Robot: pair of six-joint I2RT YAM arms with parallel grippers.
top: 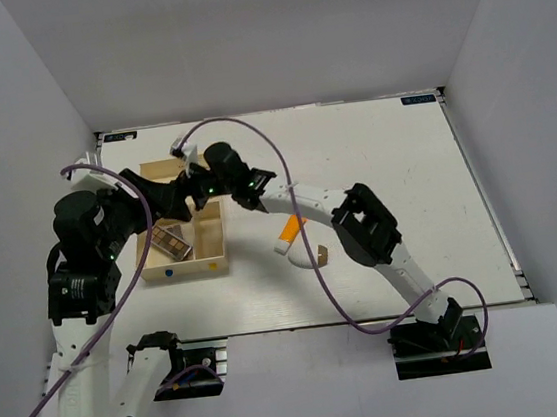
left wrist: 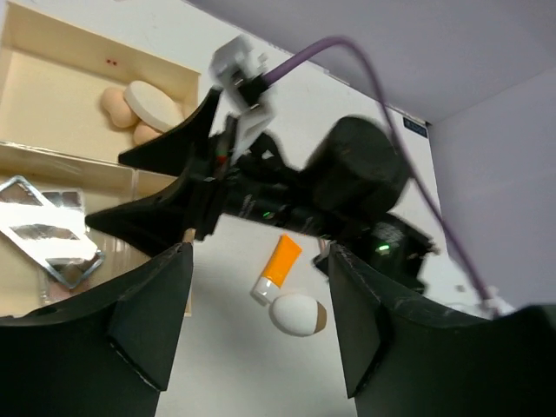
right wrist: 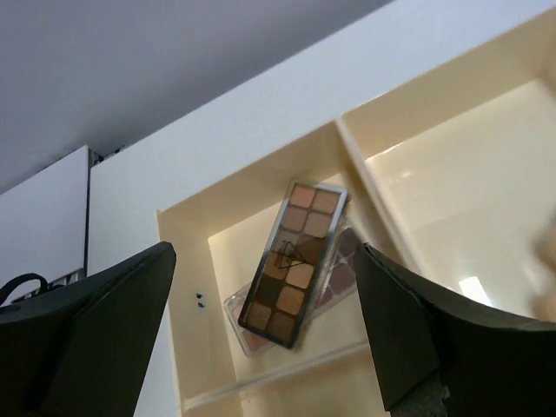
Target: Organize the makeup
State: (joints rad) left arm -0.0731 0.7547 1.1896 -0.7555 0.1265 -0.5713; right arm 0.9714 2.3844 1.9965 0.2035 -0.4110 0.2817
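The pale wooden tray (top: 187,271) lies left of centre. Two slim eyeshadow palettes (right wrist: 294,265) are stacked crosswise in its front compartment, a brown one on a pinkish one (right wrist: 340,271); the top view shows them too (top: 172,241). Peach sponges (left wrist: 115,104) and a round cream puff (left wrist: 153,102) sit in a back compartment. My right gripper (right wrist: 261,334) hangs open above the palettes, holding nothing. My left gripper (left wrist: 259,321) is open and empty high above the tray. An orange tube with a white cap (left wrist: 281,263) and a white egg-shaped item with a brown end (left wrist: 298,314) lie on the table.
The right arm (top: 366,224) stretches across the table from its base to the tray, passing just behind the orange tube (top: 291,229). Both wrists crowd over the tray, the right gripper's black fingers (left wrist: 156,187) right in front of the left camera. White walls enclose the table.
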